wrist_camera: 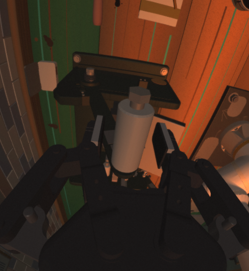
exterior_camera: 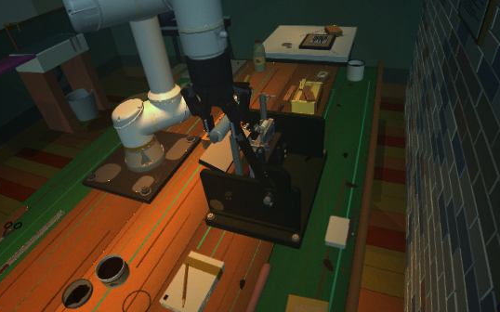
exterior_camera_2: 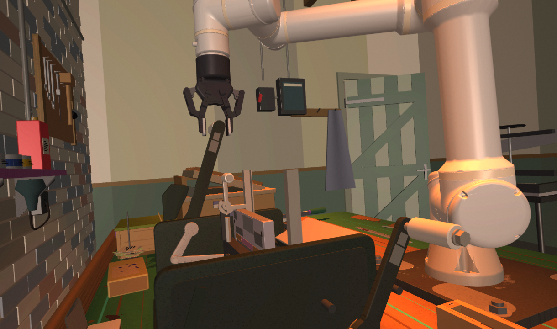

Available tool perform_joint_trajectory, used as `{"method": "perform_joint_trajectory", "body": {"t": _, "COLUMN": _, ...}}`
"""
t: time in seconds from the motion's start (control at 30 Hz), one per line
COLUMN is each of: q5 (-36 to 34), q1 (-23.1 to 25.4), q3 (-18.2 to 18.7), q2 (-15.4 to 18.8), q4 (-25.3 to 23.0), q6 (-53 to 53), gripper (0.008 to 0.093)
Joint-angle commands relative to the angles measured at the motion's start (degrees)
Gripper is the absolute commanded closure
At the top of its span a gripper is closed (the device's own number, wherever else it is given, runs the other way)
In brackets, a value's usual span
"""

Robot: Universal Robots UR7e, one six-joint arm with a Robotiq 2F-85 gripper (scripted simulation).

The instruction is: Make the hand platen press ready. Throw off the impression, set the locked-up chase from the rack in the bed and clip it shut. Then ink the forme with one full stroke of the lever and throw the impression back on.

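Note:
My gripper (exterior_camera_2: 216,127) (wrist_camera: 133,140) is open and holds nothing, its fingers standing either side of the pale cylindrical handle (wrist_camera: 131,136) (exterior_camera: 220,128) at the top of the press's long dark lever (exterior_camera_2: 203,176). The lever leans up and back from the black hand platen press (exterior_camera: 255,195). A grey chase (exterior_camera_2: 252,229) stands in the bed behind the front plate, with a pale linkage arm (exterior_camera_2: 182,245) beside it. A second lever with a pale handle (exterior_camera_2: 431,233) sticks out on the press's near side.
The robot's base (exterior_camera: 141,139) stands on a dark plate left of the press. On the orange bench lie a notepad with pencil (exterior_camera: 193,281), two ink tins (exterior_camera: 111,269), a white block (exterior_camera: 338,230) and a yellow box (exterior_camera: 306,97). A brick wall runs along the right.

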Motion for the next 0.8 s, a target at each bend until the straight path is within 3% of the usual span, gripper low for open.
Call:
{"method": "perform_joint_trajectory", "body": {"t": 0.0, "q5": 0.0, "q1": 0.0, "q3": 0.0, "q2": 0.0, "q4": 0.0, "q6": 0.0, "gripper": 0.0454}}
{"method": "perform_joint_trajectory", "body": {"t": 0.37, "q5": 0.0, "q1": 0.0, "q3": -0.9, "q2": 0.0, "q4": 0.8, "q6": 0.0, "gripper": 0.0454}}
{"method": "perform_joint_trajectory", "body": {"t": 0.77, "q5": 0.0, "q1": 0.0, "q3": -6.5, "q2": 0.6, "q4": 5.9, "q6": 0.0, "gripper": 0.0454}}
